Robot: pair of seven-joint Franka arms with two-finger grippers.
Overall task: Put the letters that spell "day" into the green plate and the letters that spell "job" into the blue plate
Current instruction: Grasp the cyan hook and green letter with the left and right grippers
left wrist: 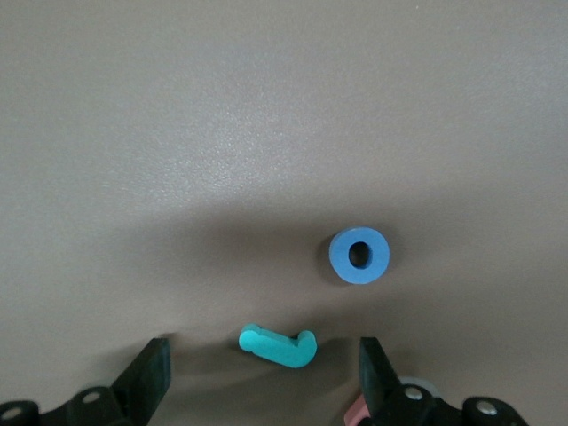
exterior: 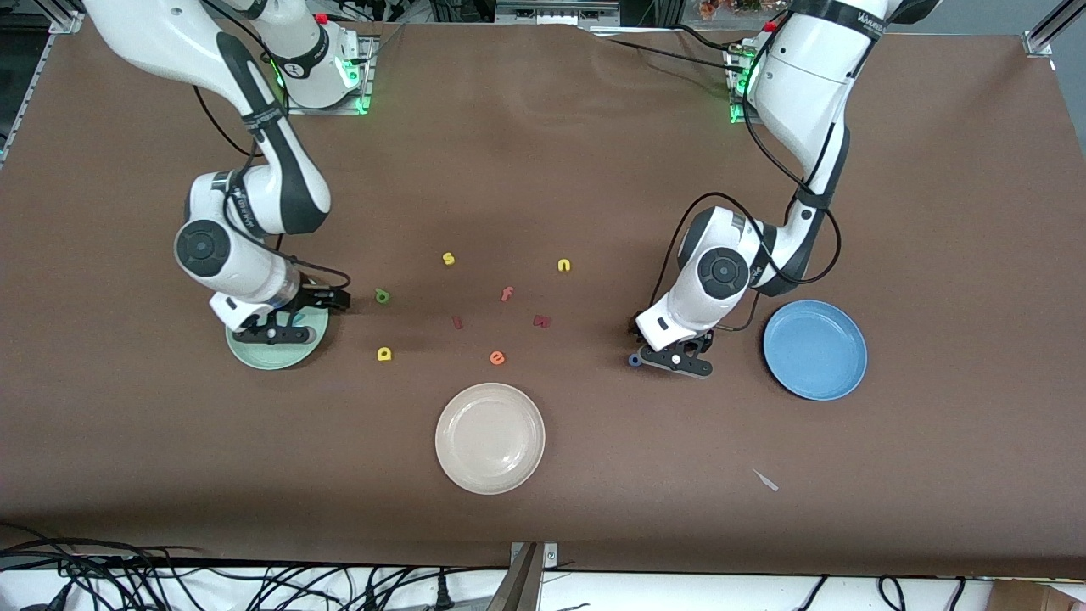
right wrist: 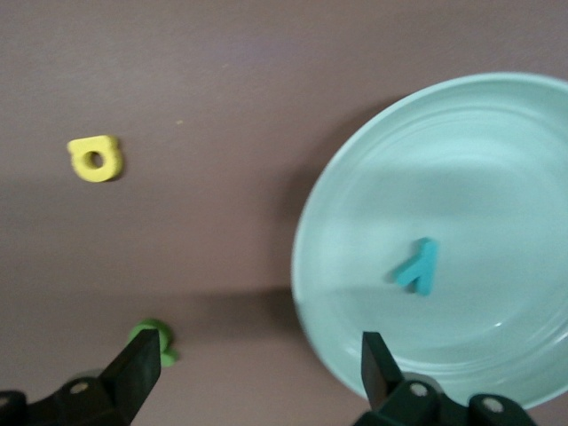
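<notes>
I read it as one of six done: the y lies in the green plate, nothing else in there as far as the right wrist view shows. The d and the a sit on the table just beside that plate, toward the middle, the a nearer the front cam. Blue plate looks bare, so "job" hasn't started. The o and j lie close together on the table w/ the left gripper low over them, jaws wide, j between the fingers, nothing held (I'd guess j is the next pick). The b lies close to the j and o, by a finger of the left gripper. Right gripper hangs over the green plate's edge, jaws wide and empty. Extras: s, n, f, e, plus a cream plate nearest the cam; a small dark red bit by the f I can't make out. Left to do: d, a, j, o, b.
</notes>
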